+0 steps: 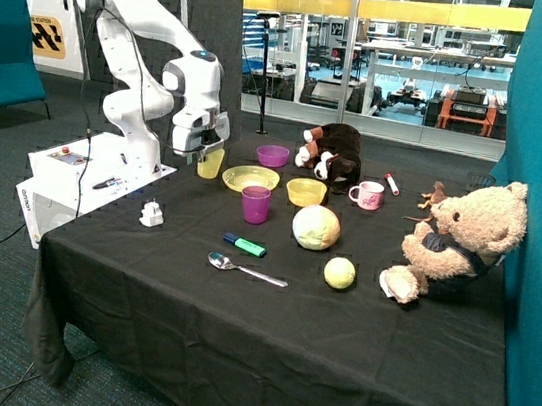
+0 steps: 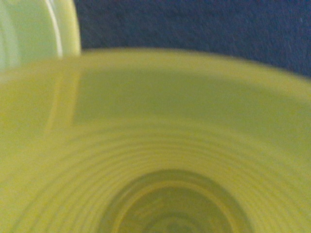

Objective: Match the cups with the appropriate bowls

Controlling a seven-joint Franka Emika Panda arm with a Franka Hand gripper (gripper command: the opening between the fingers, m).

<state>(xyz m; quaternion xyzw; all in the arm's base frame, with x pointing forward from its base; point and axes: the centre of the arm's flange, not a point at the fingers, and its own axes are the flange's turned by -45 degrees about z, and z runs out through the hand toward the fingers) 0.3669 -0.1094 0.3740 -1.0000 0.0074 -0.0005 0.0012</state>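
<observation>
Black cloth drapes your table (image 1: 263, 333); the gripper (image 1: 207, 157) sits at the upright, translucent, ribbed yellow cup (image 1: 211, 164), beside the yellow plate (image 1: 250, 178). Finger state: you cannot tell.

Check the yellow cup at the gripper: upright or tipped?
Upright. The yellow cup is mouth-up beside the plate, at the gripper; the wrist view looks straight down into it.
</observation>
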